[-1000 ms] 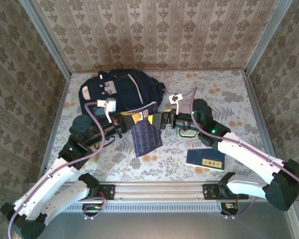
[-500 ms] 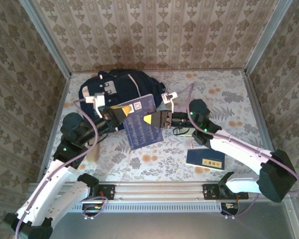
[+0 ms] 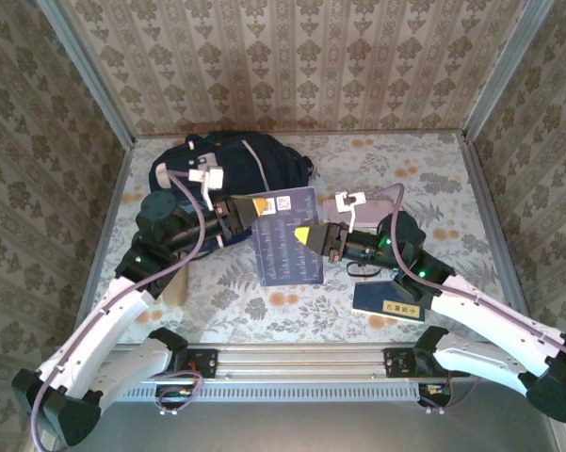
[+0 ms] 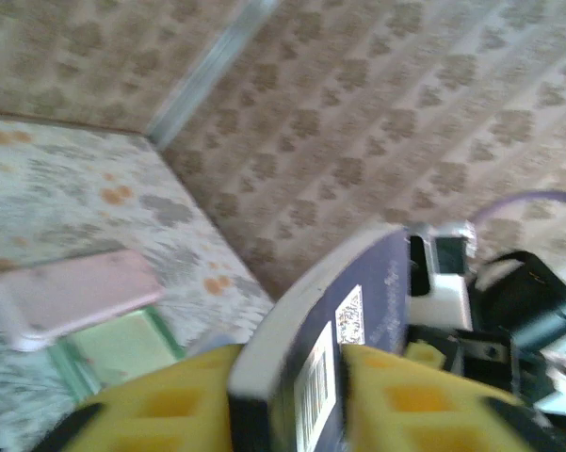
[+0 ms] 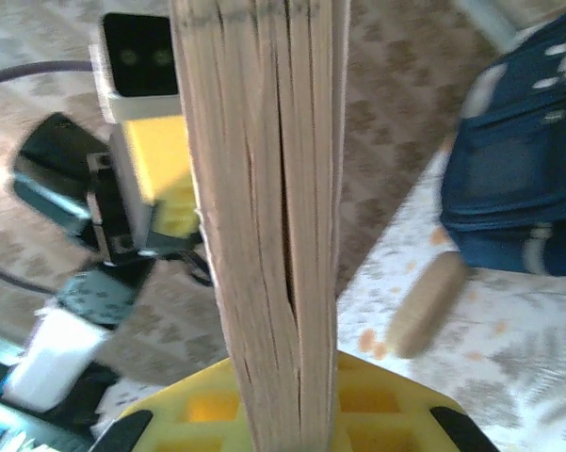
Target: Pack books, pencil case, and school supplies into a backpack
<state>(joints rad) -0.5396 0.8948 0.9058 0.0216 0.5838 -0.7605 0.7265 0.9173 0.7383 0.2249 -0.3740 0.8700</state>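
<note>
The dark blue book (image 3: 284, 240) with rows of text is held off the table, upright between both grippers. My left gripper (image 3: 249, 208) is shut on its upper left corner, and my right gripper (image 3: 308, 235) is shut on its right edge. In the left wrist view the yellow fingers (image 4: 169, 400) clamp the book (image 4: 372, 301) beside its barcode. In the right wrist view the book's page edge (image 5: 264, 207) rises from my shut jaws. The navy backpack (image 3: 231, 160) lies behind. The pink pencil case (image 4: 71, 297) and green-and-white pad (image 4: 122, 344) lie on the table. A navy book with a yellow label (image 3: 388, 303) lies front right.
A tan wooden cylinder (image 3: 176, 290) lies on the table at the front left, also seen as a tan cylinder (image 5: 428, 301) near the backpack (image 5: 518, 188). Patterned walls close in the left, back and right sides. The metal rail (image 3: 301, 358) runs along the front.
The dark blue book has turned from tilted to upright. Both grippers have shifted right with it, and the right arm has swung toward the front.
</note>
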